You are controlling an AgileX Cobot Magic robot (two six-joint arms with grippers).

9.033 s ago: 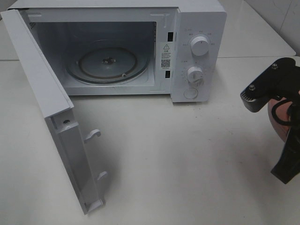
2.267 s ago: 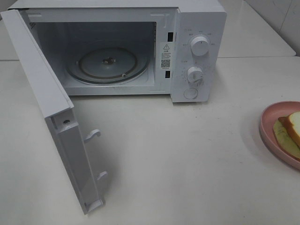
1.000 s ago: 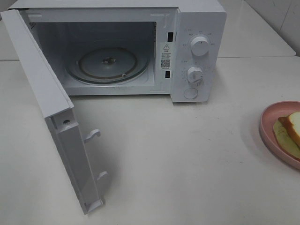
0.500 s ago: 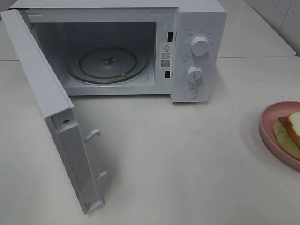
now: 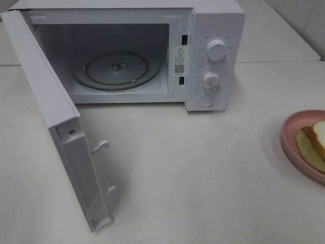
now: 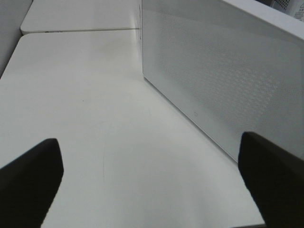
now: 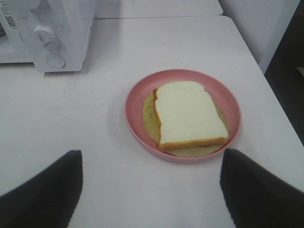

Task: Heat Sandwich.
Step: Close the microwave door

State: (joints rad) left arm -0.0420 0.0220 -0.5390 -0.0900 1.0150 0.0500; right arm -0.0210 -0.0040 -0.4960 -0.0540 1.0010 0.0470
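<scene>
The right gripper [image 7: 151,190] hangs just short of the sandwich, jaws spread wide and holding nothing. The sandwich [image 7: 190,115] lies flat on the pink plate [image 7: 135,124], at the right edge of the table [image 5: 203,168], well apart from the microwave. It looks light and soft: white bread would squash under a hard pinch, and the loose green filling could slide out if it tips. The safer hold is probably the stiff plate rim, carrying plate and sandwich together. In the high view the plate and sandwich [image 5: 317,140] are cut off by the frame edge, and neither arm shows there. The left gripper [image 6: 152,183], also spread and empty, sits at the far left beside the open door [image 6: 223,80]. Farther back, the microwave [image 5: 216,61] stands open with its glass tray [image 5: 117,68] bare; its dial markings are too small to read.
</scene>
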